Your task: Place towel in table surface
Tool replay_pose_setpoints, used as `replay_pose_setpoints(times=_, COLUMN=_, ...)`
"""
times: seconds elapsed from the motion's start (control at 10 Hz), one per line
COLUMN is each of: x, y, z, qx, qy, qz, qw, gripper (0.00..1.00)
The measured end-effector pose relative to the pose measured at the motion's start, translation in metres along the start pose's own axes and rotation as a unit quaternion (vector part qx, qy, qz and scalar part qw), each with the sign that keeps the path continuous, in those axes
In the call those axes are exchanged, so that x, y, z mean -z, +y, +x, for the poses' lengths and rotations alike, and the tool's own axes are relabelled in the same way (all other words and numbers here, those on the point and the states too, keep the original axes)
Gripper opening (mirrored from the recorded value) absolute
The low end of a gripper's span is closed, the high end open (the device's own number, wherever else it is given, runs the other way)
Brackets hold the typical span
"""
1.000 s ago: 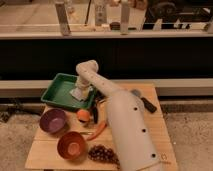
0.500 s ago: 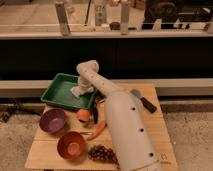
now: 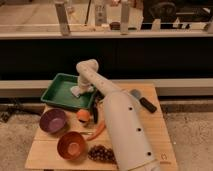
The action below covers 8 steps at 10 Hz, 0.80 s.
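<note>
A white towel lies in the green tray at the table's back left. My white arm reaches from the lower right across the table, and my gripper is down in the tray right at the towel, on its right side. The arm's wrist hides part of the gripper. The wooden table carries everything.
A purple bowl and an orange bowl stand at the front left. An orange, a carrot and dark grapes lie mid-table. A dark-handled tool lies at the right back. A wall and railing stand behind.
The arm's elbow has barely moved and the gripper sits about as low as before at the towel in the tray. The towel remains in the tray.
</note>
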Motion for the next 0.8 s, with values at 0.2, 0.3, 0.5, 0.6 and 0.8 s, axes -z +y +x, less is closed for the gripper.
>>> replay_pose_setpoints(times=0.2, x=0.026, y=-0.007, z=-0.005, qx=0.009, qy=-0.004, qz=0.017, qw=0.9998, gripper=0.02)
replay_pose_setpoints(times=0.3, x=0.046, y=-0.013, z=-0.013, qx=0.026, qy=0.005, qz=0.020, qw=0.9995, gripper=0.04)
replay_pose_setpoints(times=0.5, x=0.077, y=-0.024, z=-0.025, qx=0.053, qy=0.025, qz=0.021, qw=0.9980, gripper=0.07)
replay_pose_setpoints(times=0.6, x=0.093, y=-0.030, z=-0.028, qx=0.067, qy=0.038, qz=0.019, qw=0.9969, gripper=0.08)
replay_pose_setpoints(times=0.8, x=0.117, y=-0.042, z=-0.041, qx=0.096, qy=0.059, qz=0.017, qw=0.9935, gripper=0.15)
